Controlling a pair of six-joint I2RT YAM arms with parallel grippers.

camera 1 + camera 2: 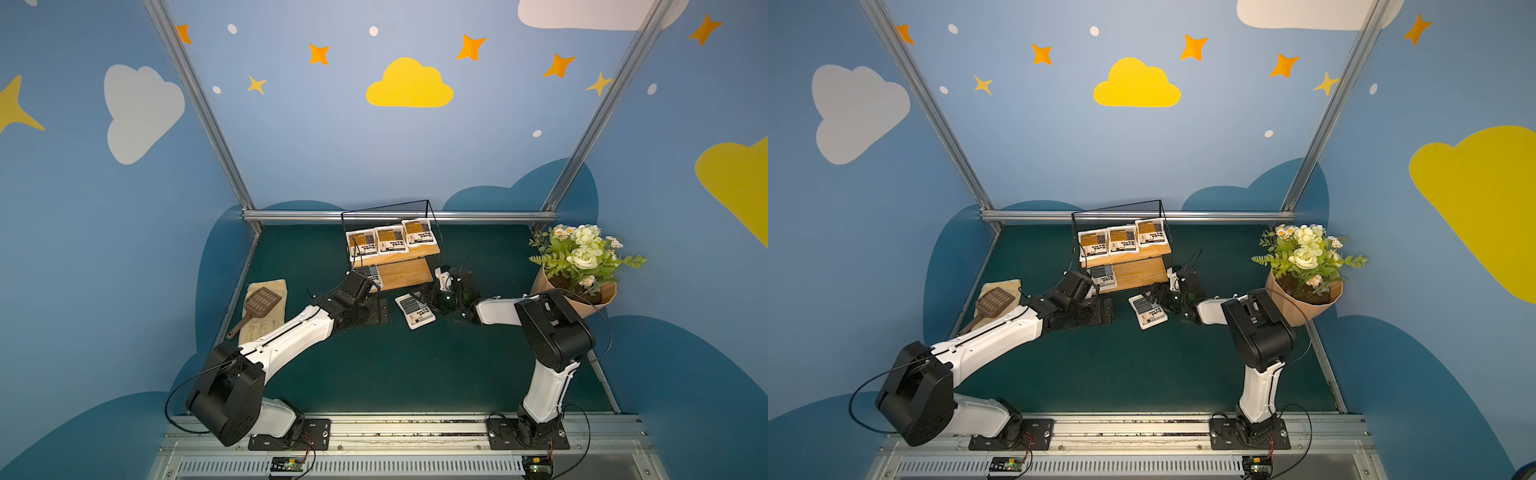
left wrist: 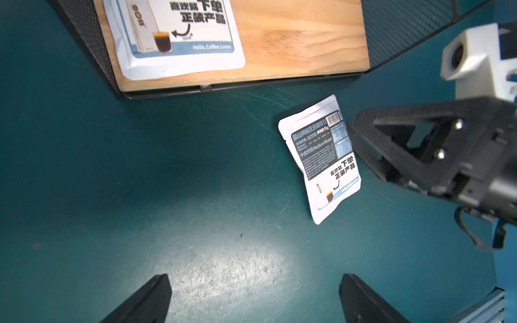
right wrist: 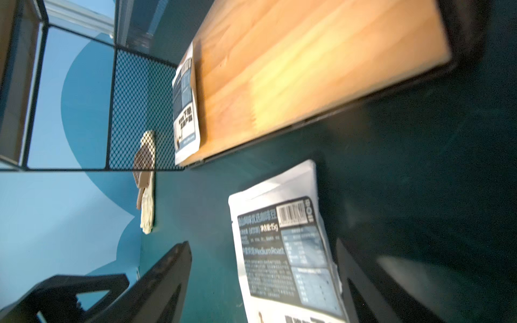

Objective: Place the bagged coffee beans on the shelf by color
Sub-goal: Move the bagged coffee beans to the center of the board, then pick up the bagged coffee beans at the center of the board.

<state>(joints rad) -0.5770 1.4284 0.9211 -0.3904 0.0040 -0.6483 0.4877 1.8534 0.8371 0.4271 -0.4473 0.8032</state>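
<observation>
**Item: loose grey-blue pouch** [image 1: 414, 309]. It is lying flat and print side up on the green table [image 1: 374, 365], just in front of the shelf [image 1: 409, 274]. It is being straddled by the right gripper [image 3: 261, 244], whose jaws are being held wide apart, one to each side. Nothing is being clamped yet, and the pouch is sitting nearer one finger than the other.

**Shelf stock:** three orange pouches [image 1: 390, 240] are being displayed in a row on the upper board [image 1: 432, 248]. A shelved grey-blue pouch [image 2: 179, 36] is being kept at the left end of the lower board [image 2: 293, 36], and the rest of that board is bare.

**Left gripper** [image 2: 254, 279]: it is being held over the table near the shelf's left end, jaws apart and empty.

**Handling note:** the grasp is probably best centred before closing. The soft pouch is best pinched across its narrow width and lifted level. The bare stretch beside the matching pouch is being judged the right spot, clear of the shelf's side.
</observation>
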